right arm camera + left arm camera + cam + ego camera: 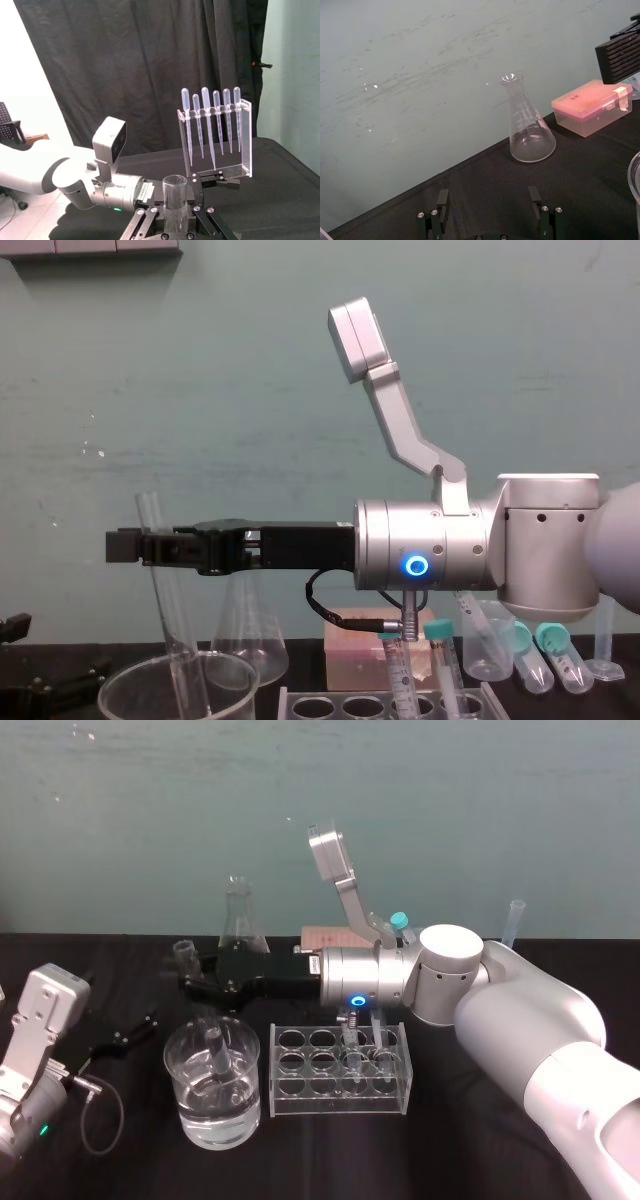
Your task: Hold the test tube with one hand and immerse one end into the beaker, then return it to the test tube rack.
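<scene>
Test tube (170, 612) pinched near its upper end in my right gripper (150, 546), slightly tilted, rounded bottom down inside beaker (172, 1065) — 1 end in water, I judge, so dip step looks done or nearly so. Grip set high so fingers avoid water and thick rim. Arm reaches level over test tube rack (338, 1094), which sits just beside beaker — short return path. Left gripper (135, 1028) parked at table's left, fingers spread, empty.
</scene>
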